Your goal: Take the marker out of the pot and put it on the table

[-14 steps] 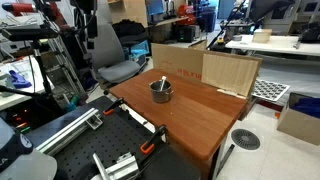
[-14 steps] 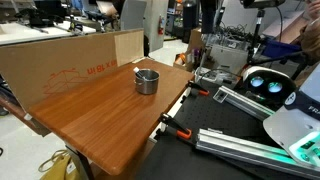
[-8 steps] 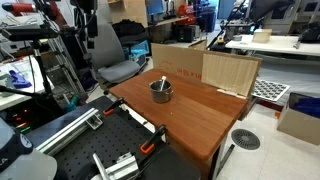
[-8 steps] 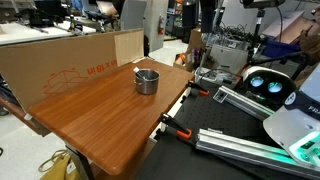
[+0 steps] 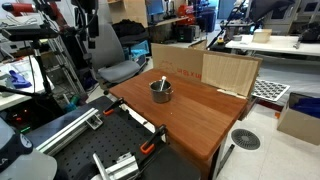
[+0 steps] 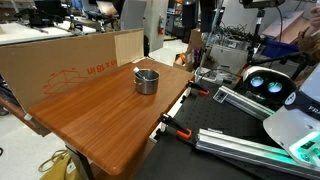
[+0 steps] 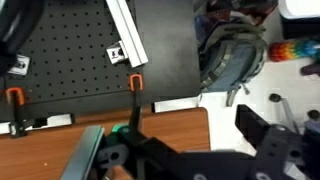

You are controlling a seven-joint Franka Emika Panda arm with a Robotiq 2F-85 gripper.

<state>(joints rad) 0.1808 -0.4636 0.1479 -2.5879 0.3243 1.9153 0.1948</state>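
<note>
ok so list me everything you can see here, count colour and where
table: one, reddish-brown wood, middle of both exterior views
pot: one, grey metal, on the table towards the bench
marker: one, slim, pale end showing, leaning in the pot and poking above the rim
cardboard sheets: at least two, brown, upright along the table's far edge
bench: one, black, perforated, beside the table
clamps: at least two, orange-handled, at the bench edge nearest the table
office chair: one, grey, beyond the table
backpack: one, grey-green, on the floor, in the wrist view
gripper: one, dark, bottom of the wrist view by the table edge; open or shut not clear
</note>
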